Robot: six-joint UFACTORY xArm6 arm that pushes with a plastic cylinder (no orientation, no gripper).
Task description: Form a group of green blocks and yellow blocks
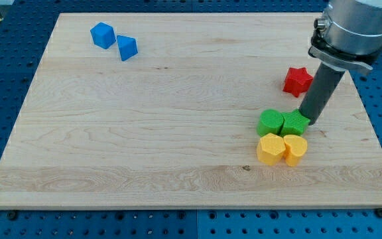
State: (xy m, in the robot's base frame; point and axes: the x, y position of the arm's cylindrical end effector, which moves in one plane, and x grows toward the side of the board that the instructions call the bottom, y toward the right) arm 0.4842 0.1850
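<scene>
Two green blocks sit side by side at the view's lower right: a rounded one [269, 123] on the left and a star-shaped one [295, 123] on the right. Just below them lie a yellow hexagon-like block [270, 148] and a yellow heart-like block [295, 149], touching each other and the green ones. My tip [307, 121] stands against the right side of the star-shaped green block. The dark rod rises from it toward the view's top right.
A red star block [298, 80] lies above the group, just left of the rod. Two blue blocks [102, 34] [127, 48] sit at the view's top left. The wooden board [144, 133] rests on a blue perforated table.
</scene>
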